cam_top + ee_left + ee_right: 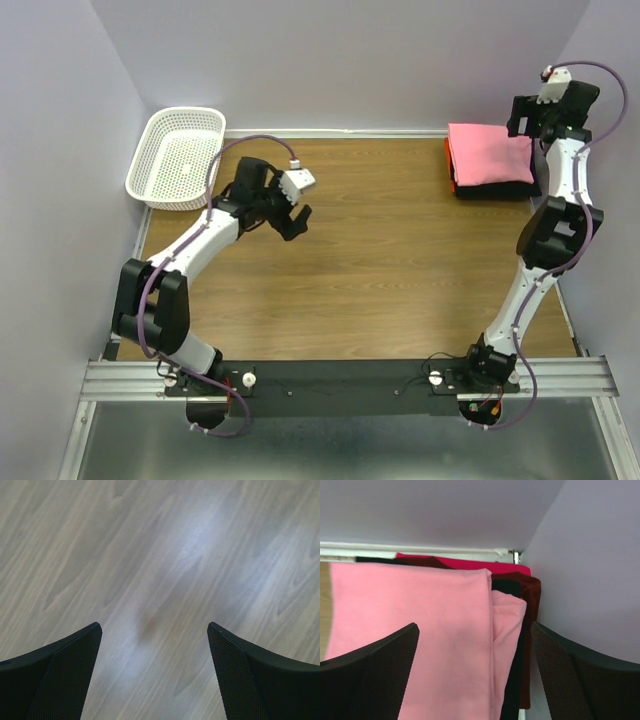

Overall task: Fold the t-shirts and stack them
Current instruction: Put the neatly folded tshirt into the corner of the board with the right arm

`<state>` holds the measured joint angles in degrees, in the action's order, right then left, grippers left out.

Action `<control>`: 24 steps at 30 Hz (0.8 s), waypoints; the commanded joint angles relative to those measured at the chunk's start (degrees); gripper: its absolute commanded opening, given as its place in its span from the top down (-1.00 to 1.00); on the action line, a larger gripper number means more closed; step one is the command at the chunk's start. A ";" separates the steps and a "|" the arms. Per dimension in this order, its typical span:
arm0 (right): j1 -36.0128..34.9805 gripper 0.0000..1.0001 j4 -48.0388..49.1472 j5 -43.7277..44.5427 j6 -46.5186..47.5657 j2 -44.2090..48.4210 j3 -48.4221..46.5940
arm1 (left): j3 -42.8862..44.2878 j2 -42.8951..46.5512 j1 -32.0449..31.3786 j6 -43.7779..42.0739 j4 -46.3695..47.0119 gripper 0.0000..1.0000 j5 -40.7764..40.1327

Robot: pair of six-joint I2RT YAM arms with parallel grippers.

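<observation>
While the top view sets the stack of t-shirts (pixel 490 168) at the far right corner of the table (pixel 380 260), with the pink shirt (pixel 490 150) uppermost, the black shirt (pixel 497 189) under it and only a sliver of the orange-red shirt (pixel 451 183) at the left edge, the right wrist view alone shows the layers close up: pink folded double on top, black and red edges showing past it toward the wall (pixel 590 555). The right gripper (pixel 474 625) hangs over that stack, fingers wide apart, holding nothing. The left wrist view shows the left gripper (pixel 154 625) spread just as wide over bare wood, gripping nothing; from above it sits left of centre, well apart from the shirts. The basket (pixel 143 172) stands at the far left corner, seen only from above, its lattice floor in plain sight.
</observation>
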<state>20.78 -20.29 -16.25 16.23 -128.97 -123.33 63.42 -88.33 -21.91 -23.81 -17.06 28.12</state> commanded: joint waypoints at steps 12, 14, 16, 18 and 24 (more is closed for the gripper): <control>0.32 -1.00 -6.60 -17.58 -14.81 27.34 20.37 | 2.24 12.04 16.55 8.26 -0.61 -0.88 -2.18; -0.47 -1.00 -6.86 -19.60 -15.52 30.60 25.13 | 1.54 13.27 16.99 8.52 -0.96 -0.89 -3.07; -1.78 -1.00 -6.86 -20.31 -15.44 35.08 32.60 | -0.47 14.50 16.99 8.96 -0.52 -0.89 -3.60; -2.75 -1.00 -6.78 -21.01 -15.26 37.72 37.26 | -2.24 15.03 16.99 9.83 -0.26 -0.89 -3.95; -9.25 -1.00 -5.55 -19.00 -12.89 47.13 56.33 | -10.05 17.67 16.90 10.37 1.41 -0.89 -7.02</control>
<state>15.16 -24.82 -34.17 2.61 -86.39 -73.95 57.34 -72.66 -5.32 -14.68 -16.03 24.73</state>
